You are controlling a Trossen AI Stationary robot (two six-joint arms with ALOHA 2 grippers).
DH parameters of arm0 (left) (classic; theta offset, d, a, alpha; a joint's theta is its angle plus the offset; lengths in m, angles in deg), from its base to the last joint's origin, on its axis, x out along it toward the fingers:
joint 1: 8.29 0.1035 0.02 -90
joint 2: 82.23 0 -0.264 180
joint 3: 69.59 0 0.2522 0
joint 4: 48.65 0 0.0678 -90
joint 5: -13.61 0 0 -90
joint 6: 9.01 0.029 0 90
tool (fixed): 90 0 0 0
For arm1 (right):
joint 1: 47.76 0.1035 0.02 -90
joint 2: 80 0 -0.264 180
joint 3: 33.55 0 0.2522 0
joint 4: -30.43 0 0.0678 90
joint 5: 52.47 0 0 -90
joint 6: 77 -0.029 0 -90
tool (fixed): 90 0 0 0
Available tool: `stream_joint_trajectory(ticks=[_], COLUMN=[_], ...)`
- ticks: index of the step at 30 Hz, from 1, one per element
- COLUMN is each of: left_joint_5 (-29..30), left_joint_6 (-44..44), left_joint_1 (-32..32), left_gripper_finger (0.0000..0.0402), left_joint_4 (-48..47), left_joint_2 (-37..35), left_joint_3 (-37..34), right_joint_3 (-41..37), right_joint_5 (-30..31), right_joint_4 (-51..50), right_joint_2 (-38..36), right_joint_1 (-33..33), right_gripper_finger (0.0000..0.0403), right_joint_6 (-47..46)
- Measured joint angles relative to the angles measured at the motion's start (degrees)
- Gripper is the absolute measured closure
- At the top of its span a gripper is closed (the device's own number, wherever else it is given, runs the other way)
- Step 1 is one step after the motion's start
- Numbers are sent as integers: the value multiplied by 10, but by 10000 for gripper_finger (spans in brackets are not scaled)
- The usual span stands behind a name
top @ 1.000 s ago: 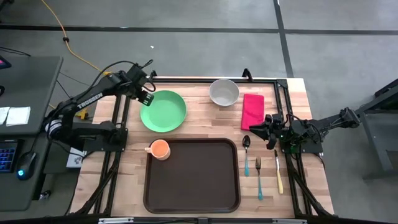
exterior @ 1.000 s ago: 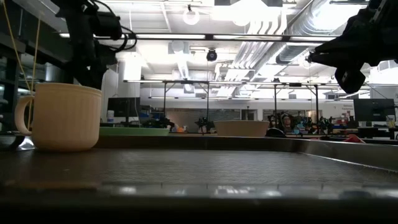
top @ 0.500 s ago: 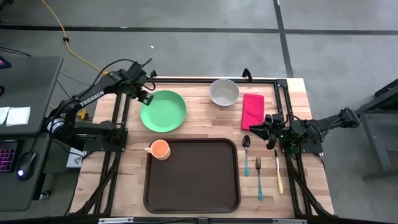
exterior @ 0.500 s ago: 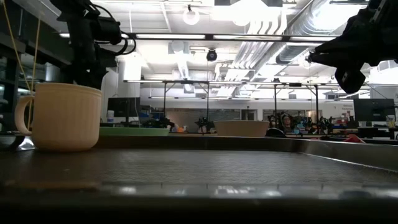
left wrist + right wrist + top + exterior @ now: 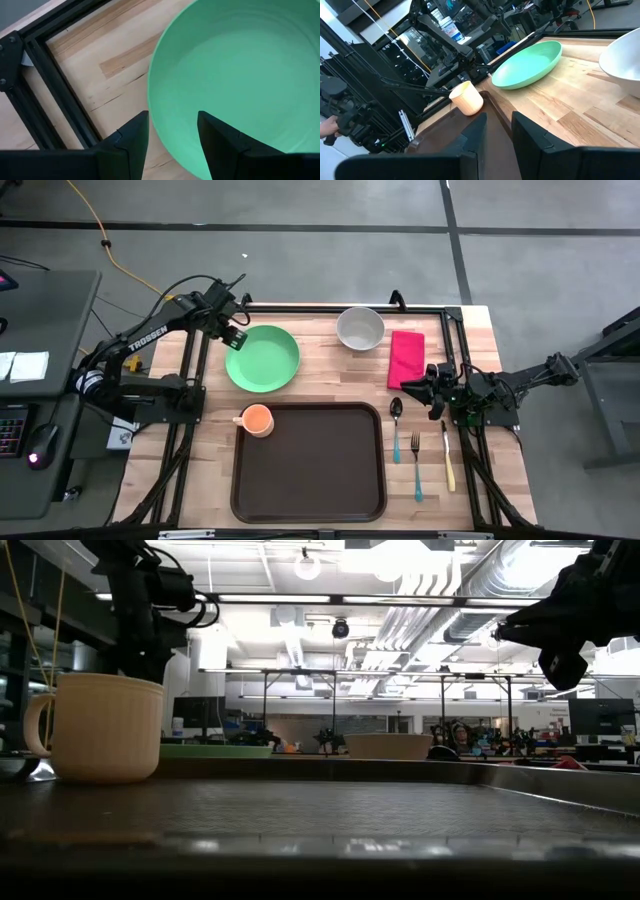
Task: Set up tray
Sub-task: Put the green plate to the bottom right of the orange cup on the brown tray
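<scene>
The dark brown tray [image 5: 308,470] lies at the table's near middle, and a pale orange cup [image 5: 256,420] stands upright in its far left corner. A green plate [image 5: 265,360] rests flat on the wood beyond the tray. My left gripper [image 5: 235,338] hangs open over the plate's left rim [image 5: 152,107], pointing steeply down. One finger [image 5: 132,137] is outside the rim and one [image 5: 217,137] is over the plate's inside, and neither touches it. My right gripper [image 5: 412,388] waits level at the right, narrowly open with nothing between its fingers [image 5: 475,137].
A white bowl [image 5: 360,328] and a red napkin [image 5: 405,358] sit at the far right. A spoon [image 5: 396,425], a fork [image 5: 416,465] and a knife [image 5: 448,458] lie right of the tray. A black frame rail [image 5: 55,85] runs along the table's left edge.
</scene>
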Motion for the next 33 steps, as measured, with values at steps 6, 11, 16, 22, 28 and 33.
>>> stream_joint_trajectory(ticks=[6,11,16,22,28,33], left_joint_5=[-14,-14,-11,-14,-21,-56], left_joint_6=[0,0,1,6,40,73], left_joint_1=[0,0,0,18,73,98], left_gripper_finger=[202,202,202,202,202,202], left_joint_4=[0,1,25,40,15,18], left_joint_2=[20,60,91,106,109,109], left_joint_3=[0,0,0,0,0,-5], right_joint_3=[0,0,0,0,0,0], right_joint_5=[0,0,0,0,0,0], right_joint_4=[0,0,0,3,2,2], right_joint_2=[0,0,0,0,0,0], right_joint_1=[0,0,0,0,0,0], right_gripper_finger=[336,336,336,336,336,336], right_joint_6=[0,0,0,0,0,0])
